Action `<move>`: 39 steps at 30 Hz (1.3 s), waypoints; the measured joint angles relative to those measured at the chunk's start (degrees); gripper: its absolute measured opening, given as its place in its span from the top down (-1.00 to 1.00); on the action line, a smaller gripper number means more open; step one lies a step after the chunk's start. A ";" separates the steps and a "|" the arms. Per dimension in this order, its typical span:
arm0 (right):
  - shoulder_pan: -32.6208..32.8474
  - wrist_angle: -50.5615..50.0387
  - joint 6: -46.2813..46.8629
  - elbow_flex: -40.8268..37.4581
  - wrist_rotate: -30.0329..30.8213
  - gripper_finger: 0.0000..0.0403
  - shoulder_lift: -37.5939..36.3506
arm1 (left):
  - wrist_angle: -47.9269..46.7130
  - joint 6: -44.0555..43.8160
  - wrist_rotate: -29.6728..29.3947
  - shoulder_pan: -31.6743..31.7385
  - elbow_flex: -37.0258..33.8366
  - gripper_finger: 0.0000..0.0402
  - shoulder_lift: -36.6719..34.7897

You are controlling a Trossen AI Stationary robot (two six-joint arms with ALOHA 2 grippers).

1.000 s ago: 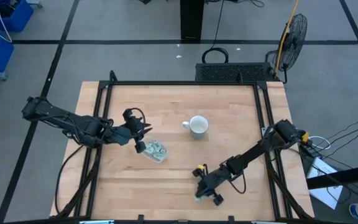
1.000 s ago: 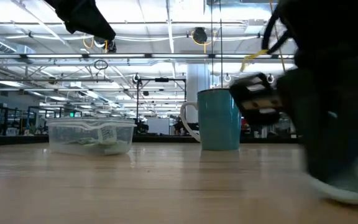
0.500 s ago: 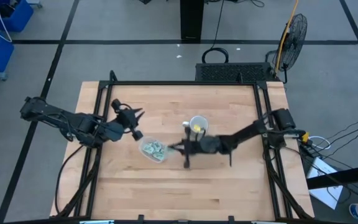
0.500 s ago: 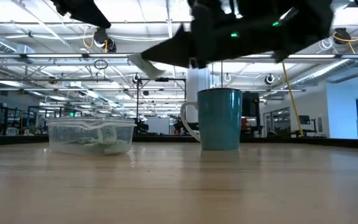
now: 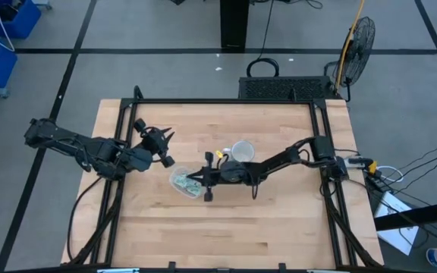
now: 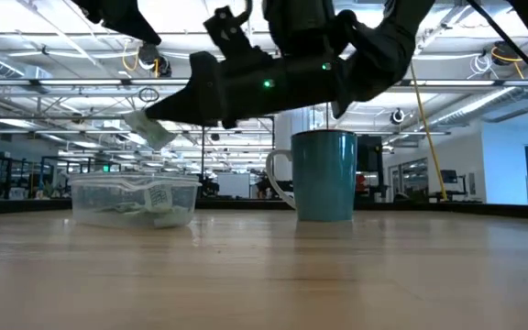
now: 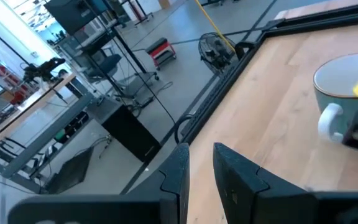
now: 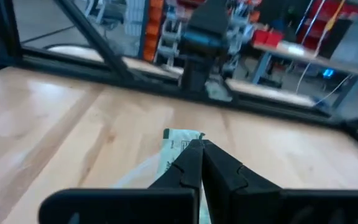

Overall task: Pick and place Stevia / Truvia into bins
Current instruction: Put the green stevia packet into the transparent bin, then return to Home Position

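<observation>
Stevia packet (image 8: 180, 144) hangs pinched in the right gripper (image 8: 197, 152), just above the clear bin's (image 5: 186, 183) right edge, left of the mug (image 5: 241, 152); light, thin and floppy by the look of it, likely best nipped at one end; those fingers are clamped together on it; the left gripper (image 7: 199, 160) waits far-left of the bin, fingers slightly apart, holding nothing.

Clear shallow bin (image 5: 187, 183) sat on the wood left of centre, upright, several pale green-and-white packets (image 6: 145, 211) lying flat inside. One more packet (image 8: 180, 147), pale green and white, was pinched at its end, tilted, in the air above the bin's right edge.
</observation>
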 joint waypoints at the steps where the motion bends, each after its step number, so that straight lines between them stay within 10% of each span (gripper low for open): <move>1: 0.00 -1.71 0.95 0.53 -0.17 1.00 0.00 | -0.06 0.00 0.00 0.00 0.00 0.61 0.00; 21: 0.98 -5.98 -3.21 0.80 -0.01 0.41 -3.81 | -2.19 0.07 1.67 -0.11 0.00 0.61 -0.04; 29: 4.62 -37.72 -11.84 0.76 16.31 0.46 -23.93 | -14.85 -4.01 3.01 -1.98 0.10 0.61 -4.49; 34: 6.34 -58.86 -6.37 0.76 28.14 0.48 -38.04 | -26.48 -13.60 8.42 -3.97 1.30 0.61 -14.15; 39: 7.90 -79.24 10.68 0.35 27.61 0.47 -49.30 | -32.03 -18.53 15.30 -5.45 1.36 0.61 -25.46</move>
